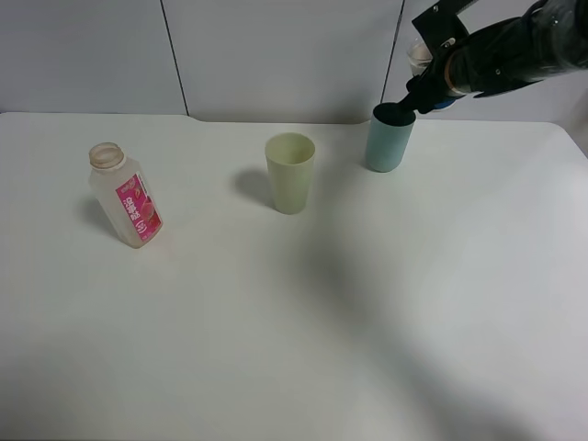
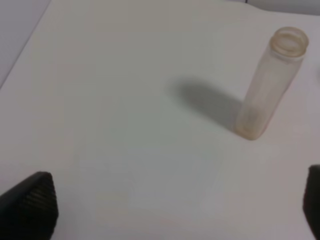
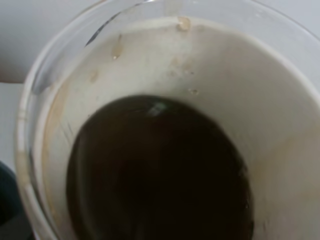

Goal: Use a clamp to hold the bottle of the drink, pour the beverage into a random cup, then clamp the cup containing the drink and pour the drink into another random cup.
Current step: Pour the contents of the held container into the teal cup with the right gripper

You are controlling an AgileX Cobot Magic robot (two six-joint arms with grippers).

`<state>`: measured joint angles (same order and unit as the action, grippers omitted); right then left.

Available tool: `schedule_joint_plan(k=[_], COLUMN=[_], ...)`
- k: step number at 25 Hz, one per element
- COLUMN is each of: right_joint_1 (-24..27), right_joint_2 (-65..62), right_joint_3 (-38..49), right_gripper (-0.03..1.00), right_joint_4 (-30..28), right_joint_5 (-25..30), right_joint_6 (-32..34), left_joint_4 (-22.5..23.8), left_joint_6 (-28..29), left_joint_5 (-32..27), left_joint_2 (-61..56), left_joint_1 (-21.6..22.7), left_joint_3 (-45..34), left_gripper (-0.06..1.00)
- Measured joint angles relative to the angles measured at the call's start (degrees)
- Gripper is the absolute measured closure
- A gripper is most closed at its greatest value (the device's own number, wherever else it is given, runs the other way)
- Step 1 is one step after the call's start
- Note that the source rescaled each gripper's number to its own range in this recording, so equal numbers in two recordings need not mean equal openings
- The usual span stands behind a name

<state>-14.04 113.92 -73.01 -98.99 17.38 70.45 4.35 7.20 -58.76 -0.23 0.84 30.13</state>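
Note:
The open drink bottle [image 1: 124, 197] with a pink label stands at the left of the table; it also shows in the left wrist view [image 2: 270, 85], where it looks empty. A pale yellow-green cup [image 1: 290, 172] stands mid-table. A teal cup [image 1: 390, 140] stands at the back right. My right gripper [image 1: 430, 81] is shut on a clear cup [image 1: 419, 57], held tilted just above the teal cup's rim. The right wrist view looks into this clear cup [image 3: 165, 65], which holds dark drink [image 3: 160, 170]. My left gripper [image 2: 170, 210] is open and empty, short of the bottle.
The white table [image 1: 294, 331] has a grey panelled wall [image 1: 276, 55] behind it. The right arm [image 1: 524, 46] reaches in from the top right, over the table's back edge.

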Motion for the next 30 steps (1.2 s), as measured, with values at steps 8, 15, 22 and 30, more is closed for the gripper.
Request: schedule_joint_plan(k=[8,15,22,30], right_joint_1=[-0.65,-0.95,-0.95,-0.95], right_joint_2=[0.00,0.00,0.00,0.00], right_joint_3=[0.00,0.00,0.00,0.00], right_gripper=[0.97,0.97,0.97,0.97], right_joint_4=[0.00,0.00,0.00,0.00], right_joint_5=[1.32,1.51,1.51,2.02], right_joint_6=[-8.44,-17.28,-26.49,-32.00], left_joint_4=[0.00,0.00,0.00,0.00], left_joint_6=[0.00,0.00,0.00,0.00], left_joint_5=[0.00,0.00,0.00,0.00], left_joint_2=[0.00,0.00,0.00,0.00], left_joint_1=[0.00,0.00,0.00,0.00], left_joint_3=[0.00,0.00,0.00,0.00], left_gripper=[-0.06,-0.06,-0.06,-0.06])
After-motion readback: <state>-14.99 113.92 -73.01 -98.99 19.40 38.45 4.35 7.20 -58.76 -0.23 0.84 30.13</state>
